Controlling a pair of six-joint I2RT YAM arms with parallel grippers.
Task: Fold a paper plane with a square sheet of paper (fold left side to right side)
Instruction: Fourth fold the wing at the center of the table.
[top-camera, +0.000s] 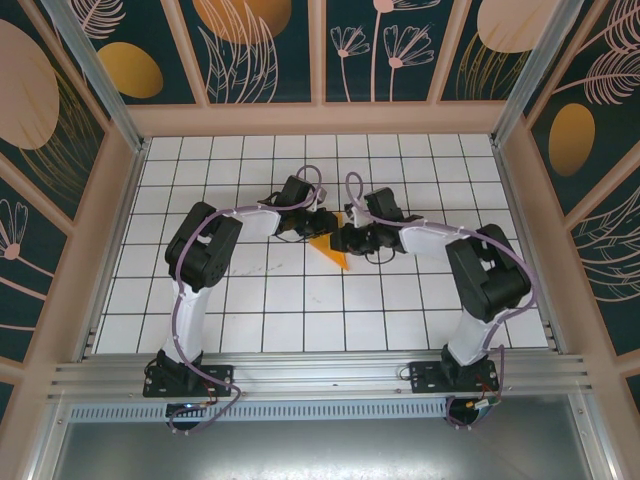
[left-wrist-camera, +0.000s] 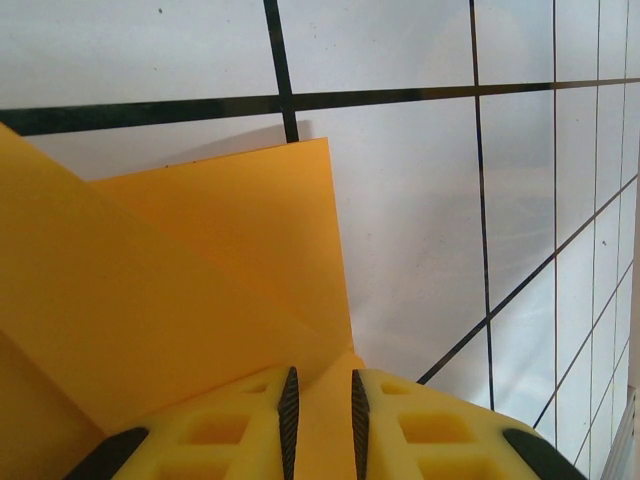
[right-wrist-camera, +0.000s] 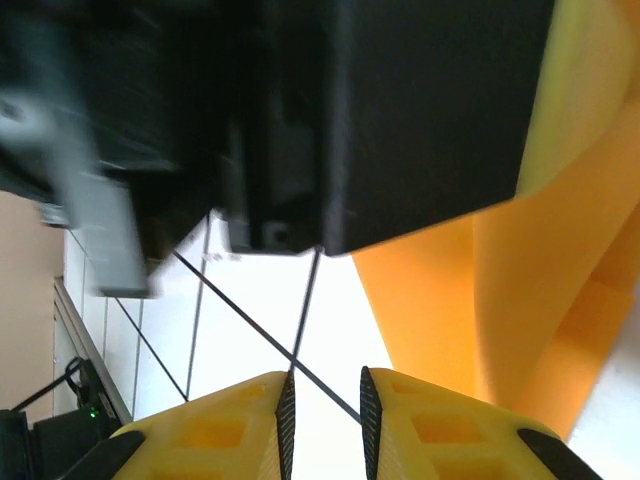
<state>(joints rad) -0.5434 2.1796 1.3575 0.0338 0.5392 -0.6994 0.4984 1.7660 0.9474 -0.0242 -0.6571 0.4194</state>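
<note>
Mid-desk, well off every edge, the square sheet of paper (top-camera: 333, 250), partly folded, points toward the near edge; left claw (left-wrist-camera: 320, 410) rests slightly open on it, while right claw (right-wrist-camera: 322, 415), jaws slightly apart and empty, sits just right of it.

A robot test cell in a lab: two arms bolted to an aluminium rail (top-camera: 320, 372) at the near edge of a white grid-tiled table (top-camera: 250, 310), boxed in by decorated wall panels (top-camera: 260, 45) with leaf and oval motifs in wooden framing.
</note>
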